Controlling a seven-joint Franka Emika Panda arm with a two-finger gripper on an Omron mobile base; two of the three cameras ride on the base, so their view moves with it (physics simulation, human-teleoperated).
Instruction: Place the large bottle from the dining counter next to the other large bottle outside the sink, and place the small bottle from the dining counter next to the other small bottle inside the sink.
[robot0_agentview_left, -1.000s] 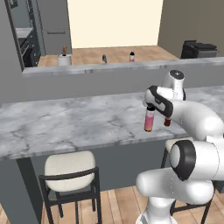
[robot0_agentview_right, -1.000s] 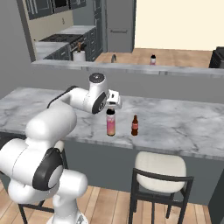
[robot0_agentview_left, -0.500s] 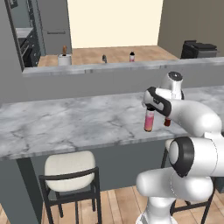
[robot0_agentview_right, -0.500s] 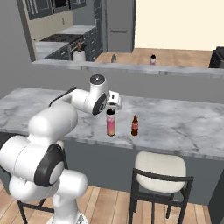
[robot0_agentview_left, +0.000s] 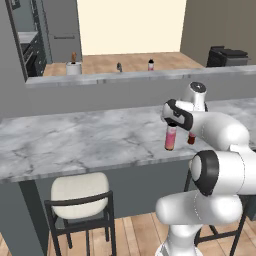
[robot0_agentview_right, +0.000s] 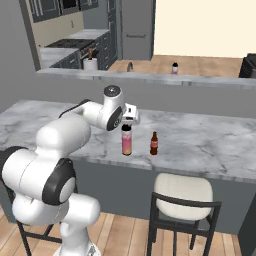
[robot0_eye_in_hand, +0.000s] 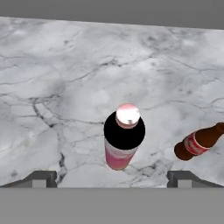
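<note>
The large bottle (robot0_agentview_left: 170, 138) (robot0_agentview_right: 127, 140), pink with a dark shoulder and pale cap, stands upright on the marble dining counter (robot0_agentview_left: 75, 140) (robot0_agentview_right: 210, 140). Just to its right stands the small bottle from the dining counter (robot0_agentview_right: 154, 144) (robot0_agentview_left: 191, 139), dark brown with a red label. My gripper (robot0_agentview_right: 131, 119) (robot0_agentview_left: 173, 120) hovers directly above the large bottle's cap. In the hand view the large bottle (robot0_eye_in_hand: 124, 136) sits centred between my open fingertips (robot0_eye_in_hand: 42, 178), untouched, with the brown bottle (robot0_eye_in_hand: 199, 142) off to the right. The other large bottle (robot0_agentview_left: 151, 64) (robot0_agentview_right: 174, 68), pale with a dark cap, is on the far counter.
A faucet (robot0_agentview_left: 119, 66) (robot0_agentview_right: 130, 66) rises on the far counter behind a grey ledge that hides the sink basin. A white canister (robot0_agentview_left: 73, 66) (robot0_agentview_right: 90, 63) stands left of it. A cream stool (robot0_agentview_left: 80, 192) (robot0_agentview_right: 182, 192) stands under the dining counter's near edge.
</note>
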